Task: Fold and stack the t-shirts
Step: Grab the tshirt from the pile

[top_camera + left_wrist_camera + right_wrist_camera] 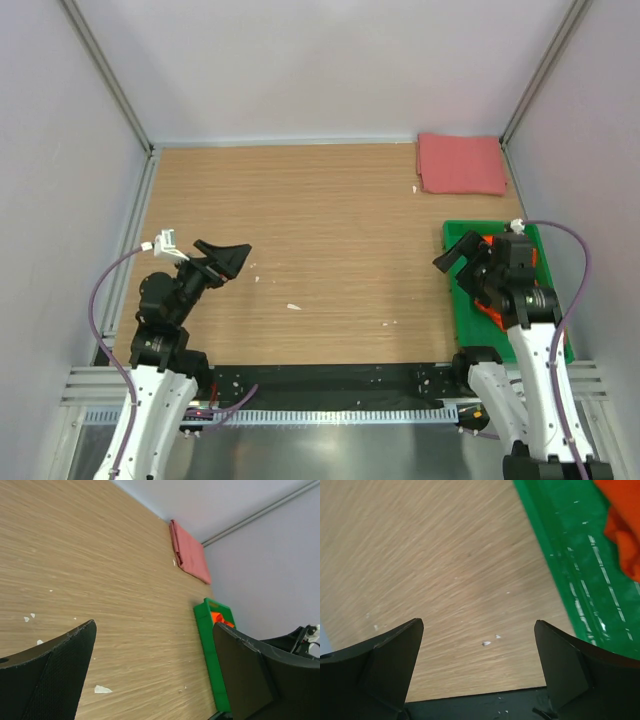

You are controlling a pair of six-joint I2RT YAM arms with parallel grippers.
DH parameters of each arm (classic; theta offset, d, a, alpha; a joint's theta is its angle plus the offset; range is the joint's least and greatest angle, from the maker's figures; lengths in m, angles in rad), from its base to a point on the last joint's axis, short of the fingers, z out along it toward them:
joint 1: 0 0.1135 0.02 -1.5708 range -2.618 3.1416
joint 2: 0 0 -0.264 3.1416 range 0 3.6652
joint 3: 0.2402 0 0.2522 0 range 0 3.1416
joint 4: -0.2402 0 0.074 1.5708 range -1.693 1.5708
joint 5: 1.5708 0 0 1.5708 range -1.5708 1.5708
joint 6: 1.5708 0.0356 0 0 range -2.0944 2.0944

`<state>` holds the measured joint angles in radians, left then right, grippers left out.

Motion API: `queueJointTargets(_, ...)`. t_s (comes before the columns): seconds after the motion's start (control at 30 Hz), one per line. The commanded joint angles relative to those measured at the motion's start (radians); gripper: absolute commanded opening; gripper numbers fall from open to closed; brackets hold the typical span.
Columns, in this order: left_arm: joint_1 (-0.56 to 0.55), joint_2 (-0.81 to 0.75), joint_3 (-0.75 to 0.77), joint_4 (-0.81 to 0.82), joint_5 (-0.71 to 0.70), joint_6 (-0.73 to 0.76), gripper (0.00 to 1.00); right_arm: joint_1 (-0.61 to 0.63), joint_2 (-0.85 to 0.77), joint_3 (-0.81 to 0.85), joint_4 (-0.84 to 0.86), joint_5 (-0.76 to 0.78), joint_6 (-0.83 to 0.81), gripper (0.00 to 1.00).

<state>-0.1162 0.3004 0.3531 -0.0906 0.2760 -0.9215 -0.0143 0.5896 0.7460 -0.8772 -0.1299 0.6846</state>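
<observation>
The pink-red t-shirt [460,164] lies folded flat at the table's far right corner; it also shows in the left wrist view [190,552]. The orange t-shirt [489,262] lies bunched in the green tray [456,236] at the right, mostly hidden under my right arm; it shows in the right wrist view [622,517] and in the left wrist view [220,618]. My left gripper [228,258] is open and empty above the left of the table. My right gripper [452,257] is open and empty at the tray's left rim.
Small white scraps [293,306] lie on the wooden table [320,220]. The green tray shows in the right wrist view [570,555] and in the left wrist view [210,645]. Grey walls enclose the table on three sides.
</observation>
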Motion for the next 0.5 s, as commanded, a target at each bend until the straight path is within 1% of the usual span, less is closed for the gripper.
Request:
queueJointTargets(0.0,0.006,0.077,0.089,0.002,-0.015,0.113,1.0,0.002,0.166,0.128,-0.155,0.194,-0.054,1.0)
queueJointTargets(0.03,0.004,0.121,0.102,-0.004,-0.017,0.128,1.0,0.002,0.192,0.148,-0.157,0.219,-0.054,1.0)
queueJointTargets(0.07,0.006,0.147,0.148,-0.017,-0.018,0.145,1.0,0.002,0.254,0.17,-0.167,0.248,-0.05,1.0)
queueJointTargets(0.1,0.006,0.172,0.17,-0.052,-0.024,0.148,1.0,0.002,0.281,0.229,-0.211,0.351,-0.008,1.0)
queueJointTargets(0.13,0.006,0.221,0.199,-0.079,-0.047,0.148,1.0,0.002,0.314,0.257,-0.241,0.407,0.012,1.0)
queueJointTargets(0.2,0.006,0.27,0.294,-0.147,-0.084,0.151,1.0,0.001,0.383,0.311,-0.243,0.493,-0.006,1.0)
queueJointTargets(0.23,0.006,0.326,0.326,-0.22,-0.099,0.157,1.0,0.0,0.404,0.325,-0.229,0.519,-0.038,1.0)
queueJointTargets(0.27,0.006,0.357,0.36,-0.26,-0.11,0.174,1.0,-0.001,0.426,0.341,-0.215,0.544,-0.037,0.97)
queueJointTargets(0.3,0.006,0.393,0.444,-0.352,-0.112,0.223,1.0,-0.003,0.479,0.372,-0.197,0.574,-0.033,0.94)
queueJointTargets(0.33,0.006,0.423,0.481,-0.397,-0.109,0.263,1.0,-0.009,0.507,0.387,-0.187,0.634,-0.019,0.89)
queueJointTargets(0.4,-0.002,0.427,0.521,-0.44,-0.094,0.335,1.0,-0.025,0.577,0.426,-0.164,0.668,-0.014,0.84)
queueJointTargets(0.43,-0.002,0.418,0.547,-0.469,-0.081,0.399,1.0,-0.05,0.652,0.438,-0.158,0.677,-0.004,0.81)
queueJointTargets(0.47,-0.002,0.417,0.563,-0.491,-0.06,0.432,1.0,-0.068,0.685,0.447,-0.152,0.674,0.001,0.81)
